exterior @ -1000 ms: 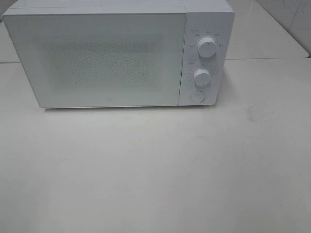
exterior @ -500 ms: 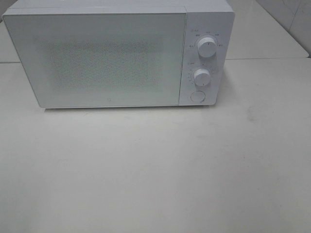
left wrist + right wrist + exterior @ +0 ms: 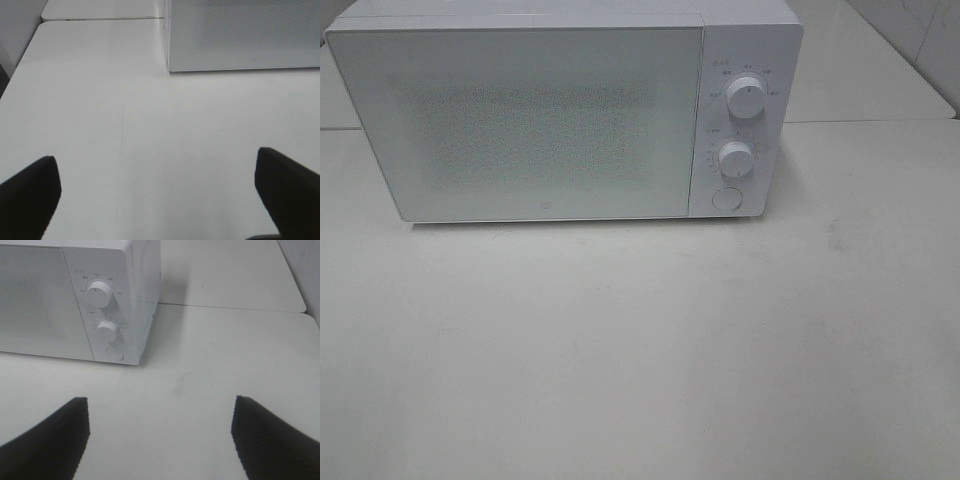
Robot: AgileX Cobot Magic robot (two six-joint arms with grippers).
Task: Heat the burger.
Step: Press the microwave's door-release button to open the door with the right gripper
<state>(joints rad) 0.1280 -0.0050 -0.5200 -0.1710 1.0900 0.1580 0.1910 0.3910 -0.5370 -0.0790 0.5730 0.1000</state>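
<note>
The burger is out of view in every frame. A white microwave (image 3: pixel 560 110) stands at the back of the table with its door shut. It has two round knobs (image 3: pixel 747 97) and a round button (image 3: pixel 726 197) on its right panel. Neither gripper shows in the exterior high view. In the left wrist view my left gripper (image 3: pixel 160 185) is open and empty over bare table, in front of the microwave's left corner (image 3: pixel 240 35). In the right wrist view my right gripper (image 3: pixel 160 432) is open and empty, in front of the microwave's knob panel (image 3: pixel 105 315).
The white table (image 3: pixel 640 350) spreads in front of the microwave. A seam joins a second table behind it (image 3: pixel 225 305). The table's left edge (image 3: pixel 20 65) shows in the left wrist view. A tiled wall (image 3: pixel 920 35) stands at the far right.
</note>
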